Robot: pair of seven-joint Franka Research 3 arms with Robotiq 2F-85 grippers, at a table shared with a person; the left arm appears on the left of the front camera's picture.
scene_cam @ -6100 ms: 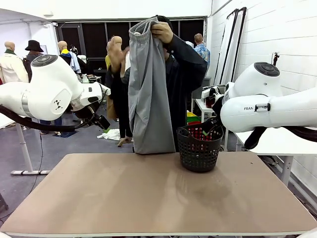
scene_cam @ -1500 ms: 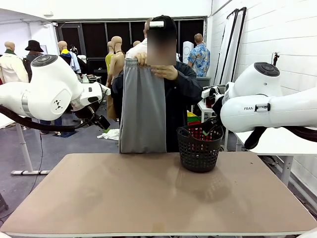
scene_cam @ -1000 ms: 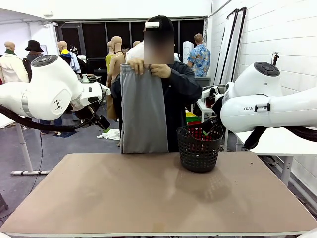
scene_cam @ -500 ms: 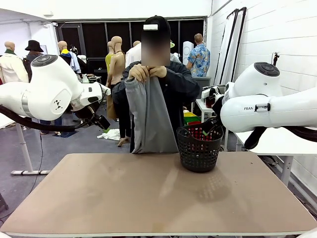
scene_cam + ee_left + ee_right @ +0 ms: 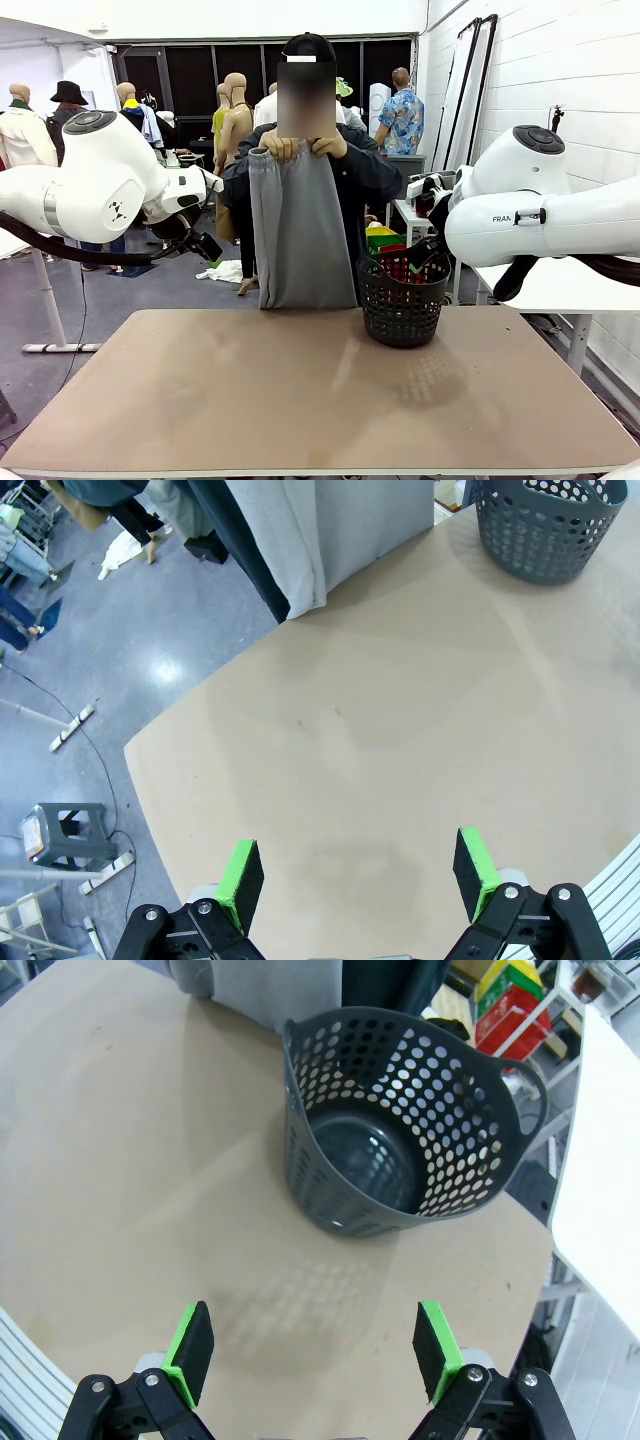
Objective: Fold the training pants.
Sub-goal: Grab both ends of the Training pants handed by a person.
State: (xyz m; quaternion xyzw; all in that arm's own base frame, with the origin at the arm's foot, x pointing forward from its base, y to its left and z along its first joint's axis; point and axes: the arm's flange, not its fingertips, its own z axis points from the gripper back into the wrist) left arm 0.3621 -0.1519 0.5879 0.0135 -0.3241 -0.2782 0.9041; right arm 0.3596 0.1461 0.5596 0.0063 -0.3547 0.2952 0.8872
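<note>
**Pants held up at far edge; both grippers empty**

L gripper (image 5: pixel 356 842): jaws wide apart, nothing between them, over bare table (image 5: pixel 400 710). Pants (image 5: pixel 298 230): hanging vertical behind far table edge, centre-left, waistband pinched in person's hands (image 5: pixel 283 149) at chest ht. Basket (image 5: pixel 402 300): upright on table, just R of pants. R gripper (image 5: pixel 312 1312): jaws wide apart, empty, above table near basket.

Left arm (image 5: pixel 95 190) raised at nine o'clock, right arm (image 5: pixel 545 215) at three o'clock; left end effector (image 5: pixel 355 870) and right end effector (image 5: pixel 312 1350) both spread wide, holding nothing.
</note>
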